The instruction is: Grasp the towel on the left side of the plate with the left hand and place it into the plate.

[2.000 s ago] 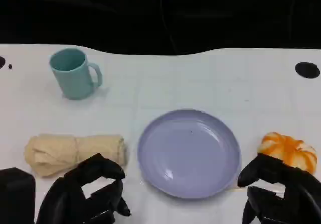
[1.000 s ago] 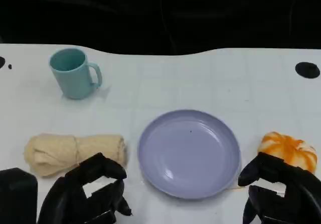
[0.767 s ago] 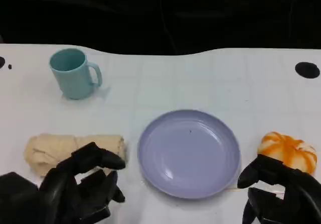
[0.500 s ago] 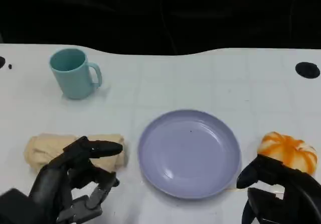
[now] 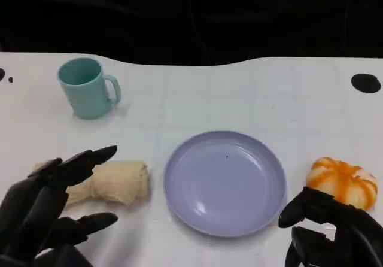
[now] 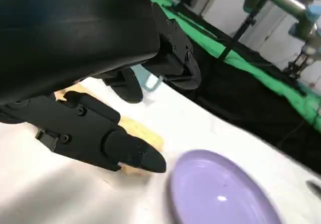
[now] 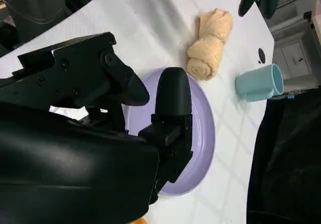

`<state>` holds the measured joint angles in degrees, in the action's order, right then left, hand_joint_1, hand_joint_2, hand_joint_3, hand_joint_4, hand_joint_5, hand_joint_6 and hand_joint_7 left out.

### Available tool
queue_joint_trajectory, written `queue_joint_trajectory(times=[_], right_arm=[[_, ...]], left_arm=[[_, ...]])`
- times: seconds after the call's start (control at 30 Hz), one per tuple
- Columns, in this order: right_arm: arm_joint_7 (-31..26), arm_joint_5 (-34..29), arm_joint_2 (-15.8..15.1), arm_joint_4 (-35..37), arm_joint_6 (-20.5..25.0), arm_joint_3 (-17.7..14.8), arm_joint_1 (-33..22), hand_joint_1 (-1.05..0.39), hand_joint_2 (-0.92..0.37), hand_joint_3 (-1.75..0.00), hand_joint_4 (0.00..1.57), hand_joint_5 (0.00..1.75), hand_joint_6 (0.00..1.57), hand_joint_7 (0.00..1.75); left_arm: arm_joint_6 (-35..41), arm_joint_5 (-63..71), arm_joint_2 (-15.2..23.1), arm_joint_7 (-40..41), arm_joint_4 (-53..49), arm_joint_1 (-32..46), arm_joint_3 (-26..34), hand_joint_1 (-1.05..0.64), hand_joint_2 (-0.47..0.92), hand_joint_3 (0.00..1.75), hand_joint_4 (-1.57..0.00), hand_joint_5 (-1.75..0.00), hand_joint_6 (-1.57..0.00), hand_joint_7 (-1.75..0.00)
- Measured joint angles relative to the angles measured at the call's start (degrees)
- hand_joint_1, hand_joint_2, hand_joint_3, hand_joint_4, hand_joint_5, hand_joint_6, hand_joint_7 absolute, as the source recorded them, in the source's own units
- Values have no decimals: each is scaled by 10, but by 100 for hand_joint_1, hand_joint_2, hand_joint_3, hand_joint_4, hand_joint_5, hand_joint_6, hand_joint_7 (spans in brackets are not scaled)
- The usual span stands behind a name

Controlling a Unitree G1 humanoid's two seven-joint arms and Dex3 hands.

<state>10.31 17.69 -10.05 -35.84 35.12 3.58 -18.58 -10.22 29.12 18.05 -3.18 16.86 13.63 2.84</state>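
A rolled beige towel (image 5: pixel 114 181) lies on the white table just left of the lavender plate (image 5: pixel 224 182). My left hand (image 5: pixel 45 204) hovers over the towel's left end with its fingers spread apart, holding nothing; it hides that end of the roll. In the left wrist view the towel (image 6: pixel 141 132) shows past my fingers (image 6: pixel 125 148), beside the plate (image 6: pixel 220 194). My right hand (image 5: pixel 332 234) sits near the table's front right with its fingers curled in, holding nothing. The right wrist view shows the towel (image 7: pixel 210 43) beyond the plate (image 7: pixel 203 138).
A teal mug (image 5: pixel 87 87) stands at the back left. An orange and white pumpkin-shaped object (image 5: pixel 344 181) lies right of the plate, just above my right hand. A black round mark (image 5: pixel 366 82) sits at the table's far right.
My left hand has moved forward from the table's front edge, opened its curled fingers wide and now reaches over the towel's left end. The right hand has barely moved.
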Motion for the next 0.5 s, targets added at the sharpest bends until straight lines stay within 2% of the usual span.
queue_joint_trajectory(times=[0.23,0.5], right_arm=[[0,0,0,-5,6,1,0,-5,-76,-104,61,175,42,162],[4,6,-5,-11,16,-14,0,-4,-80,-97,58,175,40,162]], left_arm=[[50,143,36,-1,16,-35,-25,-53,86,0,-27,-32,-34,0],[134,247,55,-67,-32,-126,-94,-55,86,0,-31,-20,-31,0]])
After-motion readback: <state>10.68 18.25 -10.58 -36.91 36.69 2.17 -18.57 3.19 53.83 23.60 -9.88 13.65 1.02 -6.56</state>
